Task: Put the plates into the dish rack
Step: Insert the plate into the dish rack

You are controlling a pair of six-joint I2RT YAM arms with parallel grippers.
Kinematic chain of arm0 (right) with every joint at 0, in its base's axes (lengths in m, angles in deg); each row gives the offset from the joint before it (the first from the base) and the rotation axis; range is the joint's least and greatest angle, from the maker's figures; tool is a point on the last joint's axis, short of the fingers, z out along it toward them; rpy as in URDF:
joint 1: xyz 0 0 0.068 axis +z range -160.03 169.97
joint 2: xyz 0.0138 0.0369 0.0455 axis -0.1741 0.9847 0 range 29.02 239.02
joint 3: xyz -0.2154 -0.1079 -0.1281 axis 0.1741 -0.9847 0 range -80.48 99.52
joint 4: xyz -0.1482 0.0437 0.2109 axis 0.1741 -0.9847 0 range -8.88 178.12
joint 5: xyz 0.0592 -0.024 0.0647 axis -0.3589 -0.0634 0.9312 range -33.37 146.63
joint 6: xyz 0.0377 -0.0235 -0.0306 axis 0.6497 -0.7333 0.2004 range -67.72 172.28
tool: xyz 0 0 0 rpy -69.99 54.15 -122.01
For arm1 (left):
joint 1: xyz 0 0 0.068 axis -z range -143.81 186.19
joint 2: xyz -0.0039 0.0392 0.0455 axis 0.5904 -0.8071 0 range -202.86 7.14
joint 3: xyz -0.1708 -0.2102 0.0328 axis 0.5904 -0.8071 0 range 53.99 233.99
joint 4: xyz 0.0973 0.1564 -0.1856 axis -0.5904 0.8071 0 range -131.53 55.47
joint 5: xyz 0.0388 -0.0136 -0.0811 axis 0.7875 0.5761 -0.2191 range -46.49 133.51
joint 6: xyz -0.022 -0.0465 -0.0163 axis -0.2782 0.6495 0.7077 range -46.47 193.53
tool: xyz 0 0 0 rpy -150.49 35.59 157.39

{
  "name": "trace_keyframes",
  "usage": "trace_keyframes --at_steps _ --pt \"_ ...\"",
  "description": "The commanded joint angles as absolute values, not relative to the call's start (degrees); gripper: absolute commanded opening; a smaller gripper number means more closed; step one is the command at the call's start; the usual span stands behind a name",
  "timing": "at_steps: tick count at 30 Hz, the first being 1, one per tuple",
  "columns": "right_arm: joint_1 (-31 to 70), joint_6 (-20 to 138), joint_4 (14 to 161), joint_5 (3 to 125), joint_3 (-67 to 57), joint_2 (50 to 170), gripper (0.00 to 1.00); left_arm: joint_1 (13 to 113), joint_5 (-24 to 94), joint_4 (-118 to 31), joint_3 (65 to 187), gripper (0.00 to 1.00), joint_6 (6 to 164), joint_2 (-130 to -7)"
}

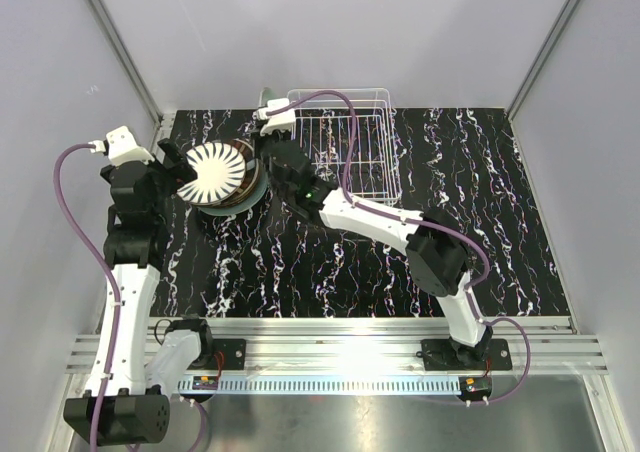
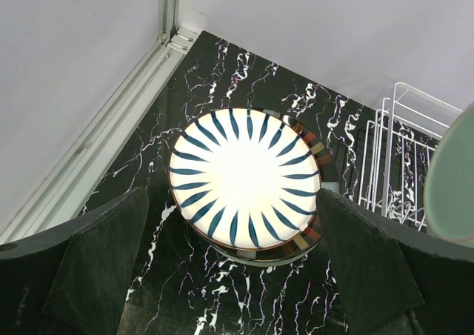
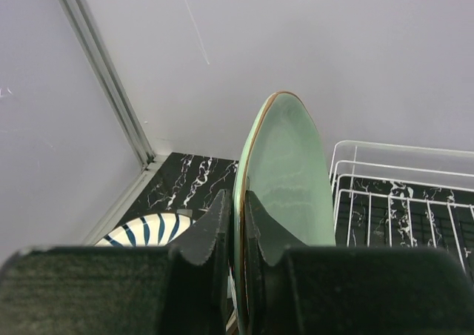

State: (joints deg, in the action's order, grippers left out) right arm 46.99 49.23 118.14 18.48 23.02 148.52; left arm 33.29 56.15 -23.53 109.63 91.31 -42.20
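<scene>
A stack of plates lies flat at the back left of the table, its top plate white with dark blue radial stripes. A dark plate with coloured rim blocks shows under it. My left gripper is open just above the stack's near edge, its fingers spread less wide than the plates. My right gripper is shut on the rim of a pale green plate, held upright on edge between the stack and the dish rack. The white wire rack stands empty to the right of that plate.
The table top is black marble-patterned. Grey walls and an aluminium corner post close in the back left, just behind the stack. The right arm stretches diagonally across the table's middle.
</scene>
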Motion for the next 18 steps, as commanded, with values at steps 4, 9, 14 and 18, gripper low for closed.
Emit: trace_keyframes --at_steps 4,9,14,18 --pt "45.4 55.6 130.8 17.3 20.7 143.3 0.0 34.2 55.8 -25.1 110.1 0.99 90.6 -42.3" --pt "43.9 59.5 131.5 18.1 17.8 142.5 0.0 34.1 55.3 -25.0 110.2 0.99 90.5 -42.5" --pt "42.9 63.3 132.2 19.4 15.6 141.9 0.0 34.1 55.0 -25.0 110.3 0.99 90.4 -42.8" --pt "42.7 64.8 133.0 20.4 15.1 142.2 0.0 34.1 54.9 -25.1 110.3 0.99 90.3 -42.7"
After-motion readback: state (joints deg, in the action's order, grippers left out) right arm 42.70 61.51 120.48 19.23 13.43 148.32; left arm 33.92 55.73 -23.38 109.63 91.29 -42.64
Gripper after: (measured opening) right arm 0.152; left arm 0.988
